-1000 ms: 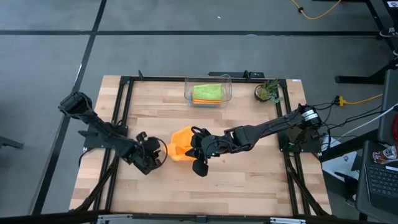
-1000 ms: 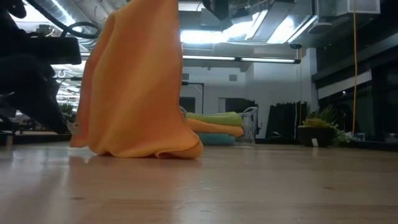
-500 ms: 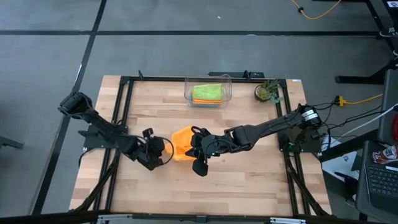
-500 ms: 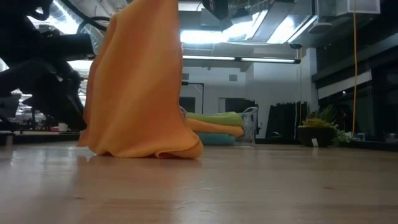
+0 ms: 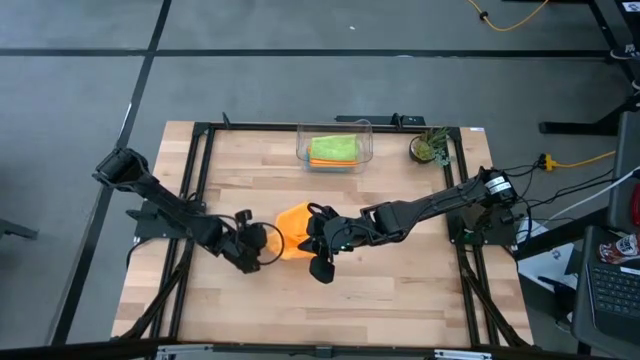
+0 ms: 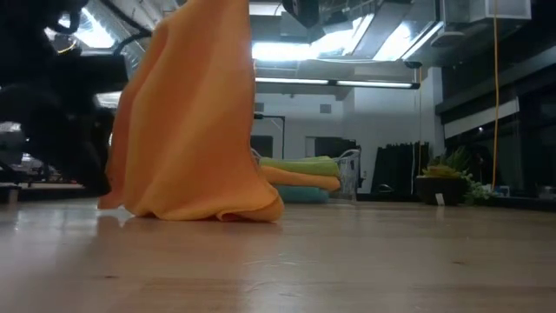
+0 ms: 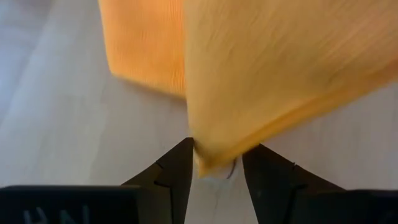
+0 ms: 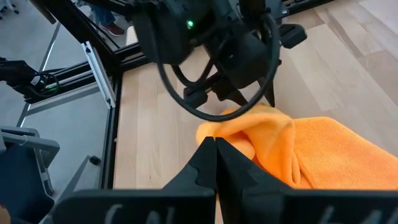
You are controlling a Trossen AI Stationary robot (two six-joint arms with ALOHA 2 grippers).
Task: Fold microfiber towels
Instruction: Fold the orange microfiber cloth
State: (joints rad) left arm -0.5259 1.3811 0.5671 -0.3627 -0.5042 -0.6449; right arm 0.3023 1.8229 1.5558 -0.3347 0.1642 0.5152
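Orange towel (image 5: 293, 230) mid-counter, hoisted by the right end effector (image 5: 318, 243), pinched closed on its upper fold; the hem pools on the wood. Soft, light, limp cloth, likely to sag and slip, so best taken at a corner or edge. Left end effector (image 7: 216, 169) sits just beside it, fingers part open around a hanging corner, not clamped. Clear bin (image 5: 365, 140) with stacked towels (image 5: 333, 149) and plant (image 5: 431, 148) stand at the far edge, well apart; nothing blocks.

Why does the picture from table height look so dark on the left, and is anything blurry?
Low view: bright ceiling lights behind leave the arm a black silhouette beside the orange towel. Left wrist view: that towel is close and soft-edged. High view: evenly lit.
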